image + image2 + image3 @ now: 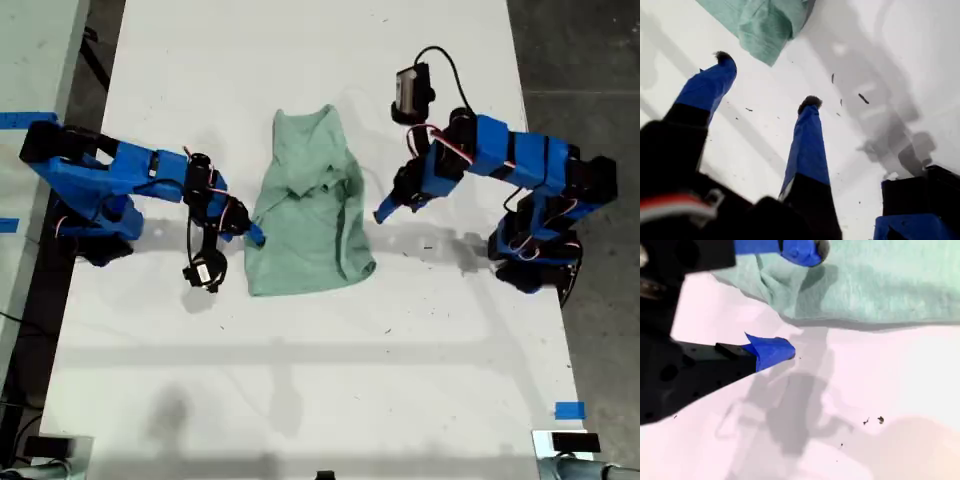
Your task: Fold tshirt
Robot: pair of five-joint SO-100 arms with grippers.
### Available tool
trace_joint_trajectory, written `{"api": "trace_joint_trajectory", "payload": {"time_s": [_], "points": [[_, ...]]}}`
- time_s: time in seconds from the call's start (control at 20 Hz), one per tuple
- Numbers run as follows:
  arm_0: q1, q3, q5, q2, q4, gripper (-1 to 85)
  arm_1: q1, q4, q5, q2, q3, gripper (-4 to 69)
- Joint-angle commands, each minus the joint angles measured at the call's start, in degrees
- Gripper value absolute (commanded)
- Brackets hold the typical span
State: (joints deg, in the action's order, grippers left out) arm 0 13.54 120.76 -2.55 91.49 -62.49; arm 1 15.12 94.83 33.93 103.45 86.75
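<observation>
The pale mint-green tshirt [312,215] lies bunched and partly folded on the white table [300,380], narrow at its far end. My first gripper [385,212] is the one on the exterior view's right. It hovers open just off the shirt's edge, with nothing between its blue fingers [807,145]. A corner of the tshirt [762,25] lies beyond its tips, and the first gripper [766,80] does not touch it. My second gripper [252,236], on the exterior view's left, is open at the shirt's other edge. One finger [802,251] is over the tshirt [880,285] and the other [772,352] is beside it.
Both arm bases stand at the table's side edges in the exterior view. Blue tape marks [569,410] sit near the exterior view's lower right and on the surface at its far left [25,120]. Dark floor [590,60] borders the table. Small dark specks [863,98] dot the table.
</observation>
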Motion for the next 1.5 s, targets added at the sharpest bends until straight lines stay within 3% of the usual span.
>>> {"api": "trace_joint_trajectory", "payload": {"time_s": [0.0,0.15,0.25,0.35,0.75,1.0,1.15,1.35,1.45], "points": [[1.67,-6.15,-1.67,-5.19,2.72,21.5,0.62,-1.58,-0.62,5.71,1.85,28.9],[1.58,-14.50,-3.25,-15.73,-0.53,16.0,1.41,-2.55,-1.05,9.05,5.89,28.8],[1.49,-21.62,-3.08,-21.88,-7.73,3.7,1.85,-3.25,-1.14,10.90,7.82,28.6],[1.49,-22.94,-0.18,-21.88,-11.95,0.1,2.11,-3.78,-1.23,11.60,9.23,28.5],[3.08,-21.62,2.02,-7.03,-23.91,0.1,1.67,-5.01,-2.55,12.92,12.39,28.4],[-0.26,-57.57,-1.14,-30.76,-32.87,0.1,0.70,-5.36,-3.69,13.62,13.10,28.2],[0.35,-67.50,-1.67,-38.50,-32.52,0.1,0.00,-5.45,-4.39,13.80,13.18,28.2],[2.81,-67.59,-3.43,-39.29,-26.28,2.6,-0.35,-6.68,-4.57,13.71,13.62,28.0],[3.69,-67.59,-4.66,-40.52,-26.37,24.2,-0.62,-6.59,-5.10,13.80,13.62,28.0]]}}
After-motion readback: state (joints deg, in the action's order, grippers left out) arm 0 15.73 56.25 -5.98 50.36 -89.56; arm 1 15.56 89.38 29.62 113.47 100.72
